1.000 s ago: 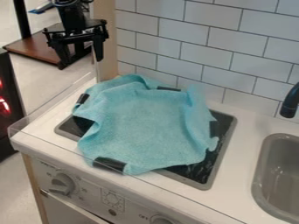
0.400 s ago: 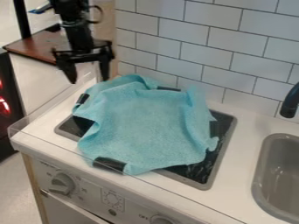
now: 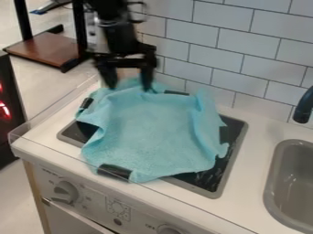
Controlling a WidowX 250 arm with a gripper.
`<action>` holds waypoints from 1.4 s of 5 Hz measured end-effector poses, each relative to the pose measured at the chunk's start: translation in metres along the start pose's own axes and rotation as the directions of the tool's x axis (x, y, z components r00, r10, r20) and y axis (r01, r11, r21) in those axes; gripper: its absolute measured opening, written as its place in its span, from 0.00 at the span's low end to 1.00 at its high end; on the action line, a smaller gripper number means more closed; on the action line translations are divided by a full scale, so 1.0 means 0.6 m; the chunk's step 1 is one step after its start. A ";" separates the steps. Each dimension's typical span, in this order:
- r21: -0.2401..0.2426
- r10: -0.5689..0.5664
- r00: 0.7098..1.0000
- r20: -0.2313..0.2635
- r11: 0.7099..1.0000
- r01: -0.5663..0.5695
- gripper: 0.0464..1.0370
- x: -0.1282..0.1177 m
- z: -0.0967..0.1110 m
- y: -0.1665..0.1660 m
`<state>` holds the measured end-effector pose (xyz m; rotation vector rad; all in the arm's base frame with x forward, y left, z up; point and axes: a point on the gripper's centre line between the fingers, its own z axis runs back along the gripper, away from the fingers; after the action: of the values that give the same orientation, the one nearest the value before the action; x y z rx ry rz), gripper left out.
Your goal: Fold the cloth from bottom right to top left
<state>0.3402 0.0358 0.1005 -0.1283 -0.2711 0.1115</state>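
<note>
A blue cloth (image 3: 149,128) lies rumpled but largely spread over the dark hob (image 3: 211,180) of a toy kitchen, its fold from bottom right to top left, by my reading, still to be made. No clear diagonal crease crosses it, and its lower right side has not been laid over toward the top left; the ridges along its right and far sides look like loose wrinkling rather than finished work. Dark patches mark its margins, one of them (image 3: 114,172) at the near edge. Above the cloth's far left part, my gripper (image 3: 129,87) hangs with its two fingers spread apart, grasping nothing; whether the tips touch the fabric, I cannot tell. What is left, I judge, is nearly the whole job: get to the lower right side, pinch it, carry it across toward the top left, lay it down and let go. My black arm (image 3: 116,27) comes in from the upper left, at the end of the hob away from that side. Around the hob runs the white countertop (image 3: 247,183), with a gray sink (image 3: 269,183) and black faucet (image 3: 302,107) to the right, and a tiled wall (image 3: 226,55) behind.
</note>
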 end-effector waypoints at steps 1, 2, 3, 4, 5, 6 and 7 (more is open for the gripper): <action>-0.001 -0.101 0.995 -0.009 0.995 0.101 0.96 -0.029 0.004 -0.031; 0.000 -0.205 0.978 -0.046 0.979 0.206 0.96 -0.069 -0.007 -0.053; 0.012 -0.292 0.953 -0.083 0.956 0.294 0.96 -0.101 -0.028 -0.060; 0.035 -0.405 0.910 -0.086 0.912 0.409 0.96 -0.114 -0.044 -0.071; 0.026 -0.458 0.883 -0.108 0.886 0.463 0.96 -0.123 -0.061 -0.081; 0.009 -0.505 0.853 -0.129 0.860 0.510 0.96 -0.131 -0.075 -0.094; -0.015 -0.521 0.833 -0.188 0.849 0.528 0.96 -0.147 -0.101 -0.092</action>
<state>0.2777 -0.0366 0.0274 -0.0221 -0.1089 -0.4452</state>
